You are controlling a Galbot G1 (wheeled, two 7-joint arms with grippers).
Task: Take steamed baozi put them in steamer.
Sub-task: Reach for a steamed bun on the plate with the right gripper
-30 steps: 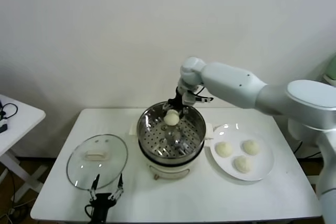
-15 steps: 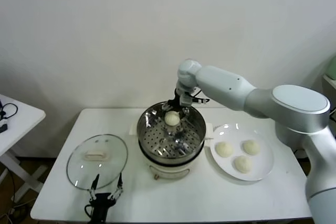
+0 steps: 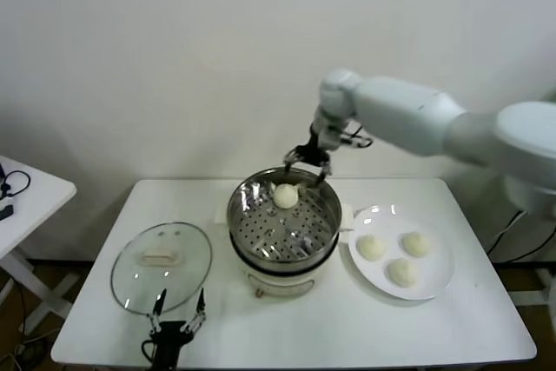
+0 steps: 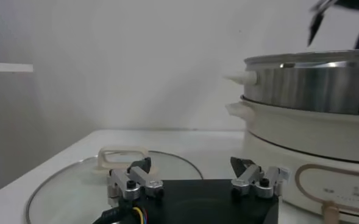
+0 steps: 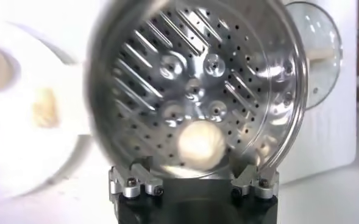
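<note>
The steel steamer [image 3: 261,234] stands on its white cooker base at the table's middle. One cream-white baozi [image 3: 285,195] lies on the perforated bottom at the far side; it also shows in the right wrist view [image 5: 199,140]. My right gripper [image 3: 307,165] is open and empty, raised just above the steamer's far rim. Three more baozi [image 3: 371,248] [image 3: 414,243] [image 3: 401,272] lie on the white plate [image 3: 434,284] at the right. My left gripper [image 3: 179,312] is open and empty at the table's front edge, beside the glass lid.
The round glass lid [image 3: 130,284] lies flat at the front left and shows in the left wrist view [image 4: 57,185]. The cooker base [image 4: 301,164] stands close to the left gripper's right. A second white table [image 3: 17,197] stands at the far left.
My right gripper has let go of the baozi, which now lies in the steamer. The gripper has risen and drawn back to the right. The left arm has not moved.
</note>
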